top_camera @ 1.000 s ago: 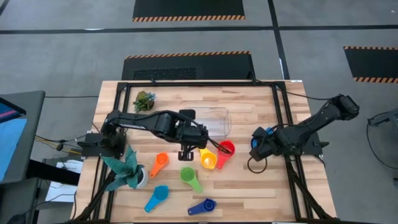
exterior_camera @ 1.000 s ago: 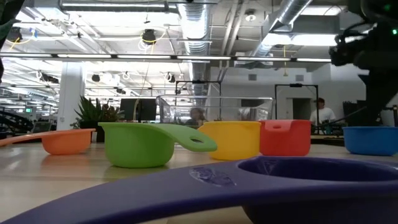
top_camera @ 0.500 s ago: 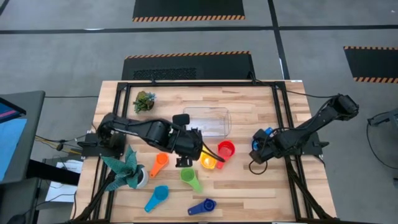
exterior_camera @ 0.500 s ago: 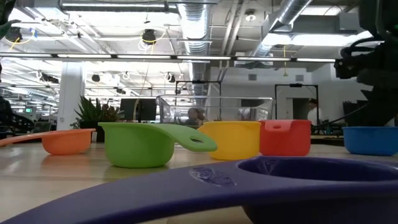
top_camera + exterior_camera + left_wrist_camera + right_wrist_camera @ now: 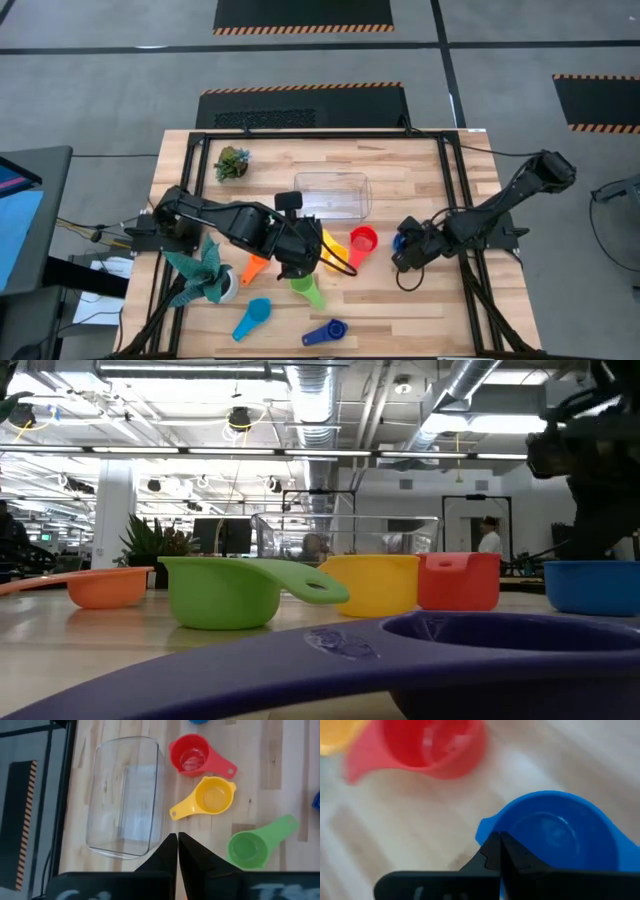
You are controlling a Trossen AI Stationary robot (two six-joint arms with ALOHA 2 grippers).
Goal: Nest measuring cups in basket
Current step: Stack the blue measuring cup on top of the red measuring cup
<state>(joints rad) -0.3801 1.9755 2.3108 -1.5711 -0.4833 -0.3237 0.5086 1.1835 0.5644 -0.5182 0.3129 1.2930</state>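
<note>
The clear basket (image 5: 333, 193) stands at the table's far middle. In front of it lie the red (image 5: 362, 243), yellow (image 5: 215, 800), green (image 5: 307, 288) and orange (image 5: 255, 268) measuring cups, with the light blue (image 5: 252, 318) and dark blue (image 5: 325, 332) ones near the front edge. My left gripper (image 5: 177, 840) is shut and hovers high over the cups, holding nothing. Right of the red cup, my right gripper (image 5: 496, 851) is shut at a blue cup (image 5: 560, 830). My right gripper meets the blue cup at a bulge of its rim (image 5: 485, 831), coming from above at a slant. The fingers themselves hide the place of contact, so the kind of hold does not show. The cup (image 5: 595, 585) stays level, its bottom about at tabletop height.
A teal leafy plant in a white pot (image 5: 205, 280) stands at the near left and a small green plant (image 5: 232, 162) at the far left. Black frame rails (image 5: 455, 190) run along the table's sides. A person (image 5: 490, 542) stands in the room beyond.
My left gripper has swung toward the table's near edge, from beside the basket to above the green and orange cups, still shut. My right gripper has tipped steeper and moved toward the left and near edges, and the blue cup has come along with it.
</note>
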